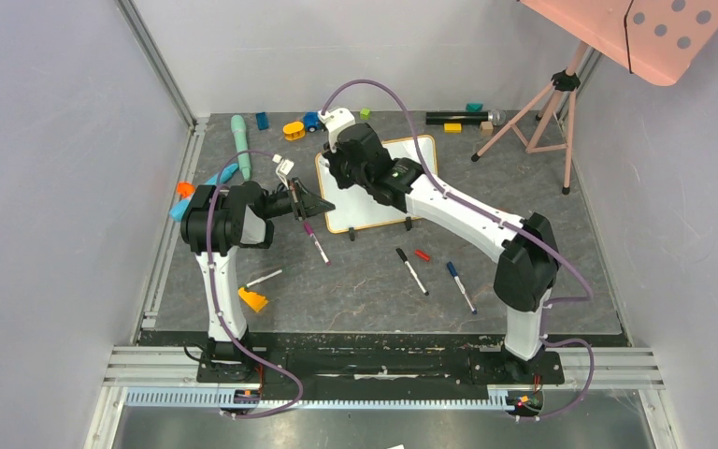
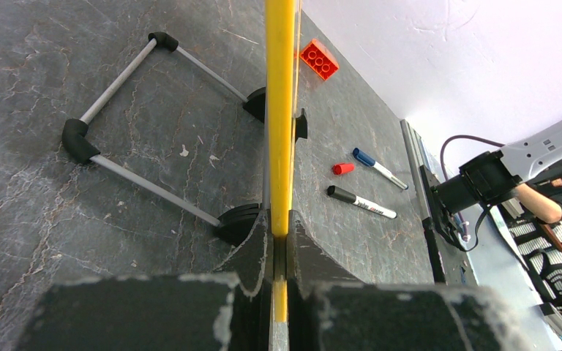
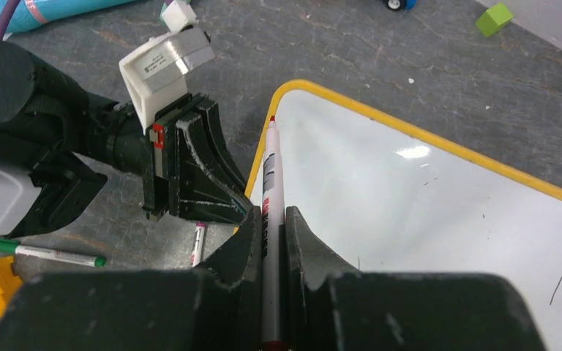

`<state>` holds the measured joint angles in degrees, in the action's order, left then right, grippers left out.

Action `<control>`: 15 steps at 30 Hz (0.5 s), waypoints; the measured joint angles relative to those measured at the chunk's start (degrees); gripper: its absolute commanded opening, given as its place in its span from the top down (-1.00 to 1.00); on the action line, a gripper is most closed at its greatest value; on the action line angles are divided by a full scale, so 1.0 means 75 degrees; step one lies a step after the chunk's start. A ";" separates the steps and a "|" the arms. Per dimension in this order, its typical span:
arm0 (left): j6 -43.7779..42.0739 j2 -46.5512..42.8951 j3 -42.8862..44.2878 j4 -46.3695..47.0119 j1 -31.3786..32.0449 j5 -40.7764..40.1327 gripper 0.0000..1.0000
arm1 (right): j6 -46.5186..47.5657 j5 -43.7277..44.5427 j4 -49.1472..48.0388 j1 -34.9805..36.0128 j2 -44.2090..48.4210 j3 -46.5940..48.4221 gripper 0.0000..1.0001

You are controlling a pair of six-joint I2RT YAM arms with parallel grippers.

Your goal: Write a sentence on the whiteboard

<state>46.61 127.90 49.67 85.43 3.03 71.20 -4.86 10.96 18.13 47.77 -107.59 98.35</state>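
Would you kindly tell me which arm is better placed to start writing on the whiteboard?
Right. The right gripper is shut on a red-tipped marker whose tip points at the whiteboard corner. The left gripper is clamped on the board's edge, so it seems busy steadying it.

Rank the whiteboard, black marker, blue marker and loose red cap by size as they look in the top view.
1. whiteboard: largest, even though part of it is hidden.
2. black marker and blue marker: look alike, so not ranked against each other.
3. red cap: smallest.
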 measured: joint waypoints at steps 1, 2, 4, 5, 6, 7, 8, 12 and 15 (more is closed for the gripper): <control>0.0000 0.0000 0.0000 0.0000 0.0000 0.0000 0.96 | 0.0000 0.0055 0.0009 0.0000 -0.0076 0.0119 1.00; 0.0000 0.0000 0.0000 0.0000 0.0000 0.0000 0.96 | 0.0006 0.0105 0.0003 0.0000 -0.0131 0.0198 1.00; 0.0000 0.0000 0.0000 0.0000 0.0000 0.0000 0.96 | 0.0012 0.0175 0.0035 0.0000 -0.0221 0.0318 1.00; 0.0000 0.0000 0.0000 0.0000 0.0000 0.0000 0.96 | 0.0023 0.0204 0.0067 0.0000 -0.0259 0.0385 1.00; 0.0000 0.0000 0.0000 0.0000 0.0000 0.0000 0.96 | 0.0035 0.0233 0.0079 -0.0006 -0.0309 0.0452 1.00; 0.0000 0.0000 0.0000 0.0000 0.0000 0.0000 0.96 | 0.0038 0.0268 0.0093 -0.0009 -0.0347 0.0504 1.00; 0.0000 0.0000 0.0000 0.0000 0.0000 0.0000 0.96 | 0.0050 0.0294 0.0102 -0.0020 -0.0373 0.0545 1.00; 0.0000 0.0000 0.0000 0.0000 0.0000 0.0000 0.96 | 0.0058 0.0396 0.0166 -0.0055 -0.0411 0.0589 1.00; 0.0000 0.0000 0.0000 0.0000 0.0000 0.0003 0.96 | 0.0061 0.0417 0.0184 -0.0105 -0.0414 0.0589 1.00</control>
<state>46.61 127.90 49.67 85.43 3.03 71.22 -4.40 14.09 19.51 46.98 -110.69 102.76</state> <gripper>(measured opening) 0.059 0.112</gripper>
